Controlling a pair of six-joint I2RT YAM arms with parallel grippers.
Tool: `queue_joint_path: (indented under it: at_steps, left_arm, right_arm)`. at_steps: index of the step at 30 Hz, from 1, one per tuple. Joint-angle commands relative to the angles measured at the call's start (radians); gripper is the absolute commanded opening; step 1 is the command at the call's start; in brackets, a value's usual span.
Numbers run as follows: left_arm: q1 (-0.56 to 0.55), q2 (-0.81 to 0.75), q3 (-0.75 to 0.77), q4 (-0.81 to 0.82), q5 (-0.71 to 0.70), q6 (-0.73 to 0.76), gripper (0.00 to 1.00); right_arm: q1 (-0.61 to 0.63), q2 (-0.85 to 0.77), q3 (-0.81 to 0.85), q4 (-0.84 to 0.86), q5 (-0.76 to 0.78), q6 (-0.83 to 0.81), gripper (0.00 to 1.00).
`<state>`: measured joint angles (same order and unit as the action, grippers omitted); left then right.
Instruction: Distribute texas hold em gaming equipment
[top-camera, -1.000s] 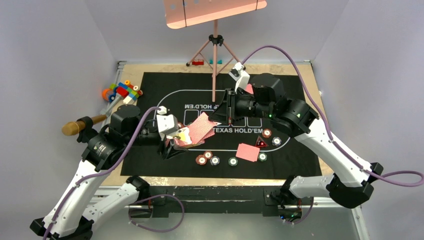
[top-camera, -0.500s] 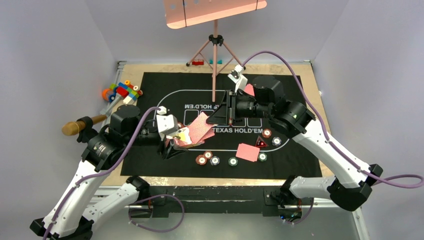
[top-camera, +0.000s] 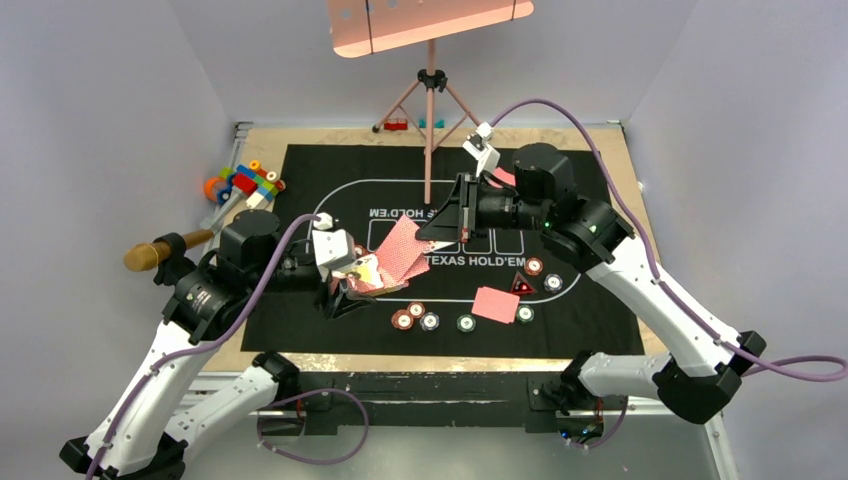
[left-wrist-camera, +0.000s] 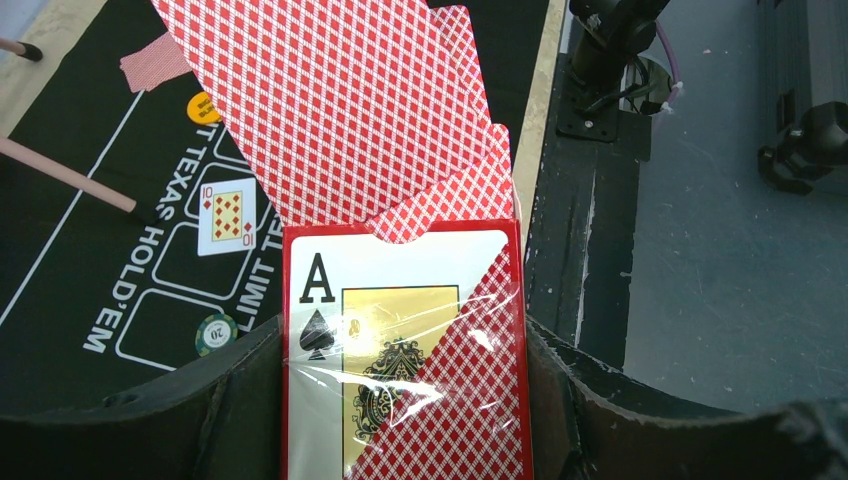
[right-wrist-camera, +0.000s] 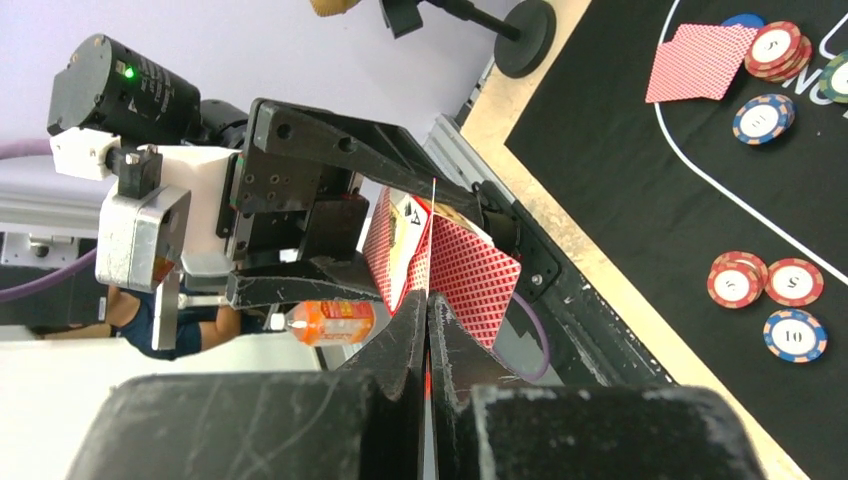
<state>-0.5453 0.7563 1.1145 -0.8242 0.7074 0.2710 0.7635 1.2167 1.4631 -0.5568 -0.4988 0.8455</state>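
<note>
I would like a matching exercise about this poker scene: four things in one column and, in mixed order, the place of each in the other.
1. card box
2. drawn card
3. ten of diamonds
4. dark triangle

A. beside a face-down card
B. pinched by the right tool
C. held in the left tool
D. face up on the mat

Pairs: 1-C, 2-B, 3-D, 4-A
</note>
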Motion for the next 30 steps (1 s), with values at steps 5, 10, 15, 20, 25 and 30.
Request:
queue_joint_path:
  at_steps: [5,10,15,20,25,30]
  left_arm:
    - [0.004,-0.013,0.004,0.045,0.026,0.001,0.0]
    - [0.004,-0.012,0.006,0.044,0.026,0.001,0.0]
    - [0.005,-0.013,0.007,0.04,0.026,0.002,0.0]
    - [0.004,-0.011,0.01,0.041,0.031,0.001,0.0]
    - [0.005,-0.015,0.014,0.037,0.034,-0.001,0.0]
    - [0.004,-0.02,0.015,0.027,0.035,0.001,0.0]
  right_arm:
    - [-0.077,-0.027,0.026,0.061,-0.067,0.041,0.0]
    - [-0.106,-0.017,0.046,0.09,-0.111,0.065,0.0]
    - [-0.169,-0.025,0.036,0.108,-0.14,0.078,0.0]
    - [-0.23,-0.018,0.046,0.132,-0.162,0.088,0.0]
    - [-0.313,0.019,0.073,0.105,-0.15,0.011,0.0]
    - [-0.331,0.114,0.091,0.01,0.002,-0.156,0.0]
